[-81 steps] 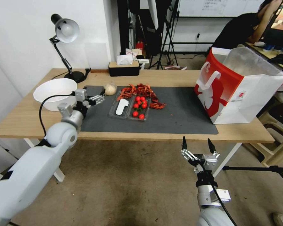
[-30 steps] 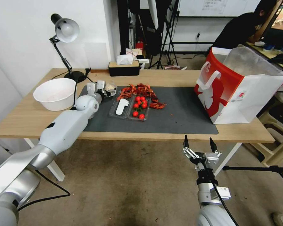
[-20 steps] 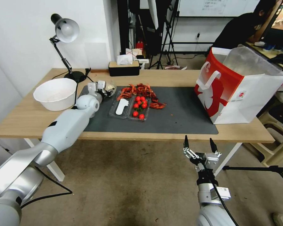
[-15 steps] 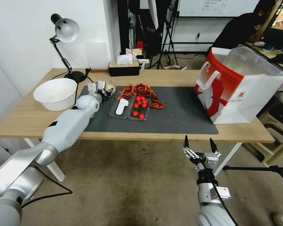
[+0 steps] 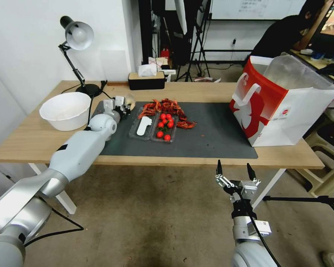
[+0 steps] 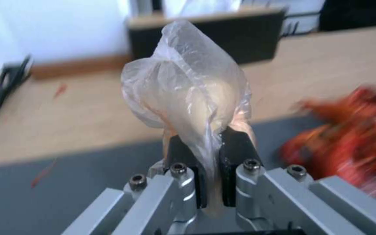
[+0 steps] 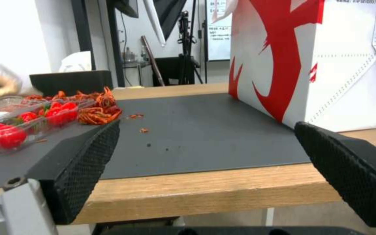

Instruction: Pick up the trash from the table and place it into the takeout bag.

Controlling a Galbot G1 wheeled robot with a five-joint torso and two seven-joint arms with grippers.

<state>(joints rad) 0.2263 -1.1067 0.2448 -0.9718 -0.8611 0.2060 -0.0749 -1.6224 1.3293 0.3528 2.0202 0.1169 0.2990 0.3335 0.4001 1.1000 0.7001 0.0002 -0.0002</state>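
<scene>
My left gripper [image 5: 123,104] is shut on the trash, a small clear bag with a beige lump [image 5: 129,99], at the far left corner of the dark grey mat [image 5: 211,137]. In the left wrist view the black pads [image 6: 237,148] pinch the bag's [image 6: 192,94] lower part, and it stands up just above the mat. The red and white takeout bag [image 5: 282,100] stands open at the table's [image 5: 33,141] right end. My right gripper [image 5: 233,171] is held open just in front of the table's front edge, a little above the table top, facing the takeout bag [image 7: 310,58].
A clear tray with cherry tomatoes [image 5: 152,128] and red crayfish shells [image 5: 167,107] lie on the mat beside the held bag. A white bowl [image 5: 65,110] sits at the left. A desk lamp [image 5: 78,37] and a black tissue box [image 5: 146,79] stand at the back.
My left gripper went from beside the white bowl to the small clear bag and shut on it. The bag now sits slightly higher. The right arm has stayed put.
</scene>
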